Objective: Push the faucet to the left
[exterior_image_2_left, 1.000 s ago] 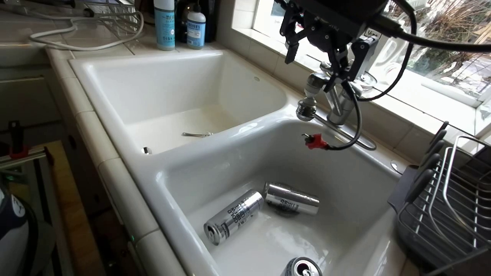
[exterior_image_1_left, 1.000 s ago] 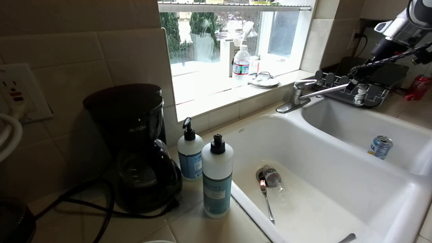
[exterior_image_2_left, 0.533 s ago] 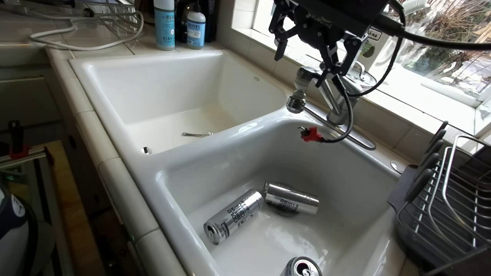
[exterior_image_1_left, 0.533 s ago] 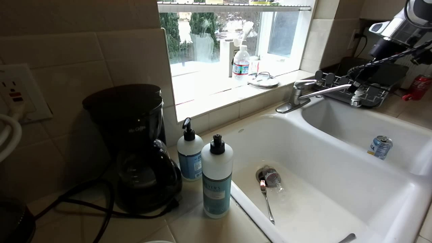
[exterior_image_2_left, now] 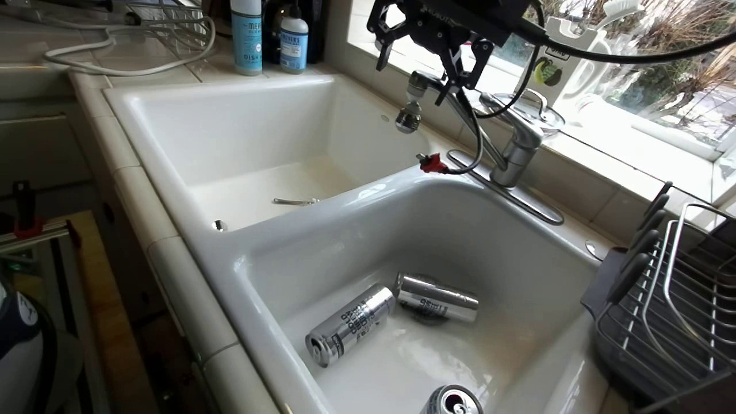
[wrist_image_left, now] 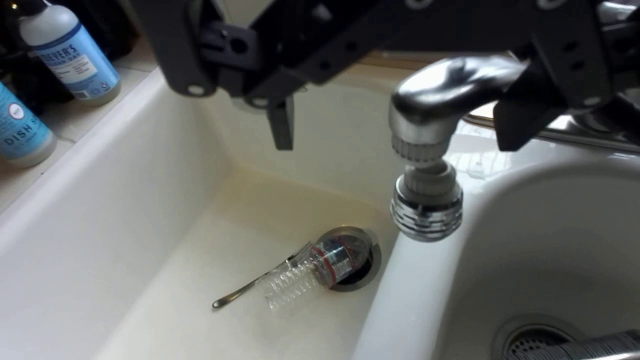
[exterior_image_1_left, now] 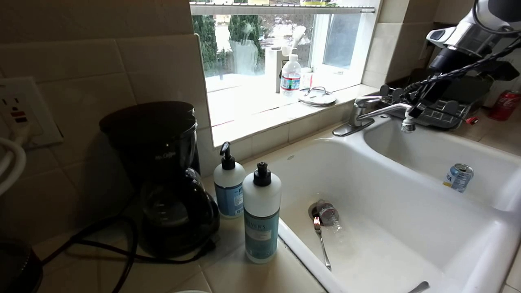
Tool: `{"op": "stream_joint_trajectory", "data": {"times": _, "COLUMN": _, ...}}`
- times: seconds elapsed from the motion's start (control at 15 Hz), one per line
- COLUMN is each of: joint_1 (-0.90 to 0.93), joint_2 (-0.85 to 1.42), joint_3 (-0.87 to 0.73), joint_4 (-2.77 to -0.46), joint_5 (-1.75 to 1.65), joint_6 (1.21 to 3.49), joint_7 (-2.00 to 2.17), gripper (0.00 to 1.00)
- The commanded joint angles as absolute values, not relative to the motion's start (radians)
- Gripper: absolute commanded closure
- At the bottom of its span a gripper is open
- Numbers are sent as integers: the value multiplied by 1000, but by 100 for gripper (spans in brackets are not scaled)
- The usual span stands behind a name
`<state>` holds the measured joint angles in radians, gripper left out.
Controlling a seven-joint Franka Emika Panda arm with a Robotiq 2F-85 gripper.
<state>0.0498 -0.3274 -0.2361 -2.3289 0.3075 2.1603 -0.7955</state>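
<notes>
The chrome faucet has its base on the sink's back ledge and a long slim spout, seen in both exterior views (exterior_image_1_left: 388,109) (exterior_image_2_left: 483,137). In the wrist view the spout's bent end (wrist_image_left: 430,115) carries a grey and chrome nozzle that hangs above the divider between the basins. My gripper is open, with its fingers wide apart in the wrist view (wrist_image_left: 397,141) and in an exterior view (exterior_image_2_left: 415,79). The spout end lies between the fingers, close against the right finger in the wrist view; that finger hides part of the spout. The gripper (exterior_image_1_left: 414,110) is partly blurred against the rack.
The white sink has two basins with a divider (exterior_image_2_left: 310,213). Cans (exterior_image_2_left: 351,325) lie in one basin; a crushed bottle (wrist_image_left: 335,260) and fork lie in the other. A dish rack (exterior_image_2_left: 661,299), soap bottles (exterior_image_1_left: 262,219) and a windowsill lid (exterior_image_1_left: 317,97) stand around. A red-tipped cable (exterior_image_2_left: 434,163) dangles from the arm.
The gripper has moved left in both exterior views, and the faucet spout has swung left with it. The dangling cable has moved too. The fingers stay open.
</notes>
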Motion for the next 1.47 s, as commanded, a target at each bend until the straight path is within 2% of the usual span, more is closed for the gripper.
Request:
{"op": "stream_joint_trajectory", "data": {"times": 0.0, "joint_1": 106, "joint_2": -276, "joint_3": -203, "joint_4": -2282, "joint_5": 421, "joint_6": 2138, "joint_7": -861, "gripper": 0}}
{"op": "stream_joint_trajectory", "data": {"times": 0.87, "joint_1": 80, "joint_2": -81, "joint_3": -123, "joint_4": -2080, "joint_5": 541, "joint_6": 2080, "joint_7": -912, "gripper": 0}}
{"op": "stream_joint_trajectory", "data": {"times": 1.4, "joint_1": -8, "joint_2": -341, "joint_3": -155, "joint_4": -2213, "joint_5": 434, "joint_6": 1922, "joint_7": -883, "gripper": 0}}
